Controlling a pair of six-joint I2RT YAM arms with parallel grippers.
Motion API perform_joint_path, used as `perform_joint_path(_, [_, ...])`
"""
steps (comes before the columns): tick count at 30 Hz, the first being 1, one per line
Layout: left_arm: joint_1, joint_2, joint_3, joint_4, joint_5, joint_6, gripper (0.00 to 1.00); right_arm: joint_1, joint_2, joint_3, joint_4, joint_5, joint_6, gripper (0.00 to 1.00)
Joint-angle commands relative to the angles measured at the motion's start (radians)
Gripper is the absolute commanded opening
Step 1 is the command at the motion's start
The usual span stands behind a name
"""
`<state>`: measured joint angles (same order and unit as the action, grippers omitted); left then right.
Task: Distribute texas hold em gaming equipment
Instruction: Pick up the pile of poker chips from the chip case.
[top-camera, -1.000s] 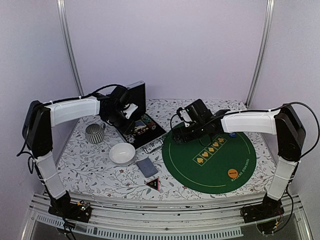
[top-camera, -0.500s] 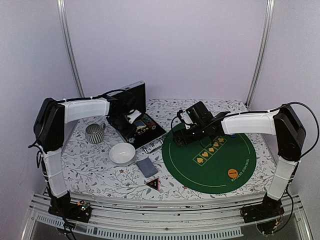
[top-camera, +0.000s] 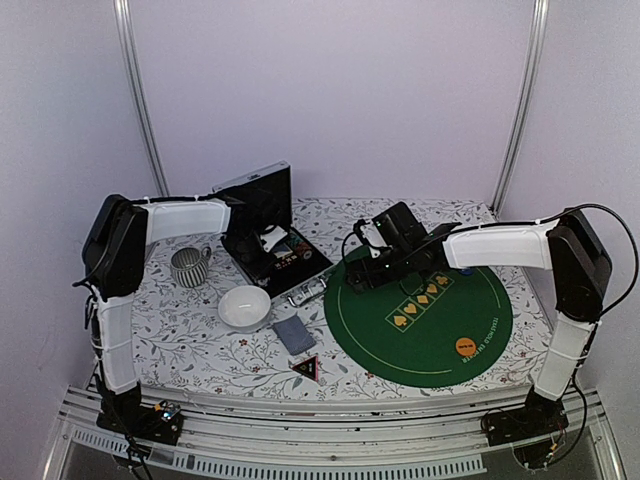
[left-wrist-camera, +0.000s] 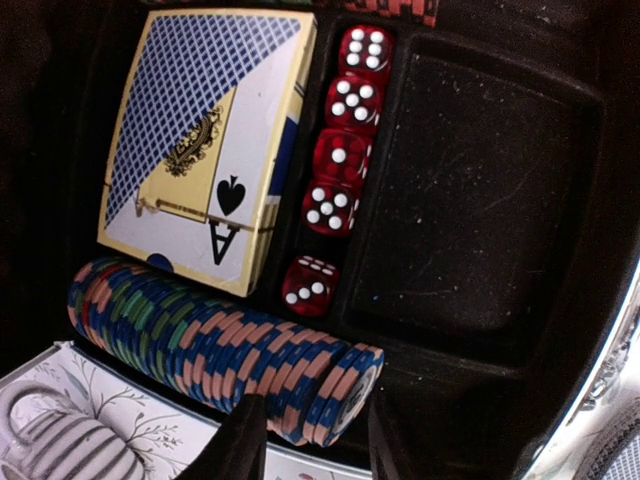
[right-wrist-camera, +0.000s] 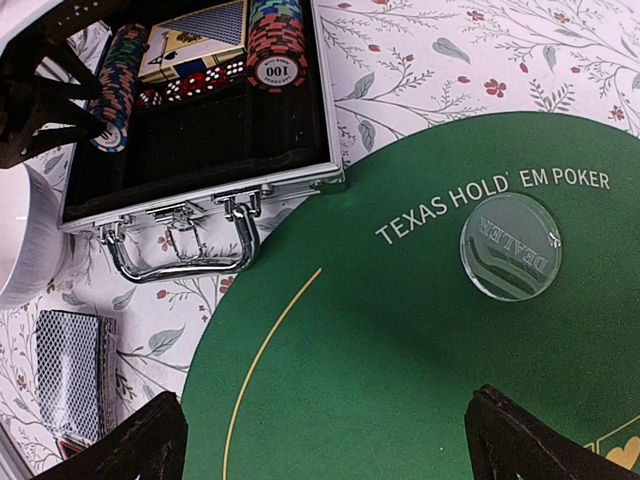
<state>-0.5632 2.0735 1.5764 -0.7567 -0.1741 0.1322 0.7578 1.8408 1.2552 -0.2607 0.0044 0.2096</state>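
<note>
In the left wrist view my left gripper (left-wrist-camera: 312, 440) is partly closed inside the open chip case (left-wrist-camera: 470, 190). Its fingers straddle the right end of a lying row of blue-and-orange stripe-edged chips (left-wrist-camera: 200, 335). A blue-backed card box (left-wrist-camera: 205, 140) and red dice (left-wrist-camera: 337, 170) lie behind the row. My right gripper (right-wrist-camera: 340, 440) is wide open and empty over the green poker mat (right-wrist-camera: 400, 340), near a clear dealer disc (right-wrist-camera: 510, 245). A loose grey-blue card deck (top-camera: 293, 333), a black red-edged triangle (top-camera: 305, 368) and an orange disc (top-camera: 466, 346) show in the top view.
A white bowl (top-camera: 245, 306) and a grey ribbed mug (top-camera: 188, 266) stand left of the case (top-camera: 290, 262). The case lid stands upright behind it. The case's metal handle (right-wrist-camera: 175, 245) points toward the mat. A second chip stack (right-wrist-camera: 278, 45) sits in the case.
My left arm has brought its gripper down into the case over the chip row. My right gripper has barely moved.
</note>
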Motion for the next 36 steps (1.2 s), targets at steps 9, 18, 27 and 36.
perform_joint_path(9, [-0.01,-0.036,-0.033,-0.032,0.115,0.023,0.38,-0.009,-0.01,-0.001,0.012,-0.01,0.008,0.99])
perform_joint_path(18, [-0.008,-0.026,-0.032,-0.03,0.069,0.05,0.39,-0.014,-0.005,-0.008,0.008,-0.021,0.005,0.99])
perform_joint_path(27, [-0.012,-0.032,-0.021,-0.031,0.07,0.061,0.39,-0.017,-0.006,-0.012,0.006,-0.034,0.008,0.99])
perform_joint_path(36, [0.005,-0.024,-0.019,-0.03,0.076,0.076,0.46,-0.02,-0.012,-0.016,0.001,-0.029,0.008,0.99])
